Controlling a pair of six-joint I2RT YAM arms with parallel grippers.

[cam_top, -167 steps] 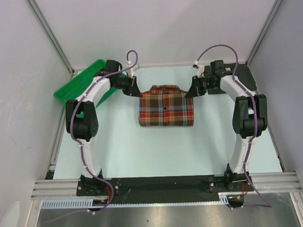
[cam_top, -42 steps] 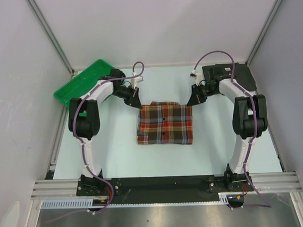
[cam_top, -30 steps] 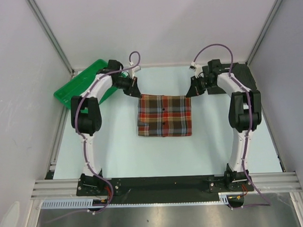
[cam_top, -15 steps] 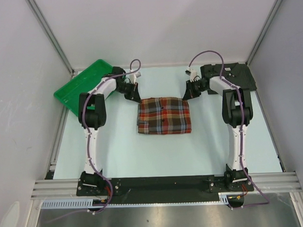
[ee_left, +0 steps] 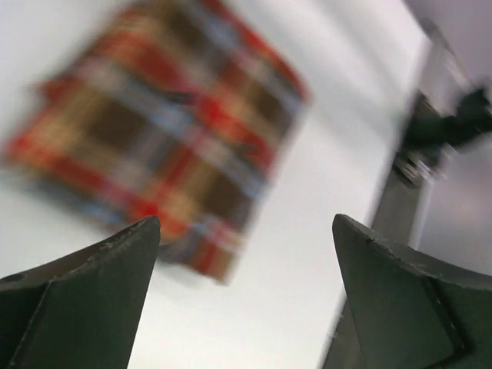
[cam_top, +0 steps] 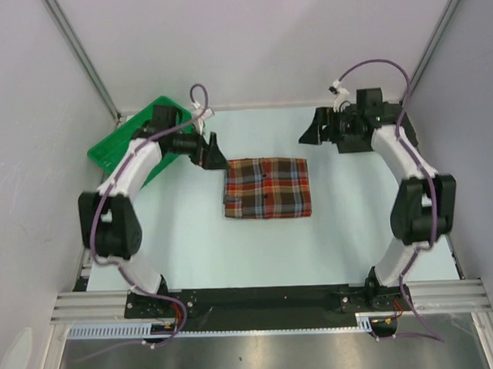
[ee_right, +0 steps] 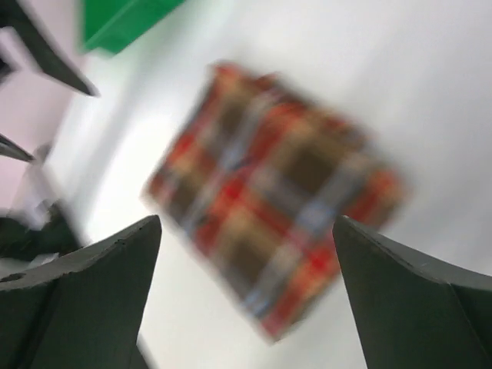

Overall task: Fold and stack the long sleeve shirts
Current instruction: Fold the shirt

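Observation:
The plaid shirt [cam_top: 267,188] lies folded into a flat rectangle in the middle of the table, with nothing holding it. It shows blurred in the left wrist view [ee_left: 165,131] and in the right wrist view [ee_right: 277,196]. My left gripper [cam_top: 212,153] hangs open just beyond the shirt's far left corner, with nothing between its fingers [ee_left: 246,223]. My right gripper [cam_top: 310,132] is open and empty too [ee_right: 247,223], raised behind the far right corner. The dark grey shirt shows in part behind my right wrist, at the back right corner.
A green plastic tray [cam_top: 127,140] leans at the back left, partly under my left arm, and its corner appears in the right wrist view [ee_right: 123,23]. White walls with metal posts close in the table on three sides.
Both grippers went from shut on the plaid shirt's far edge to open and let it go. Both arms have swung outward and back, and the shirt stays folded flat.

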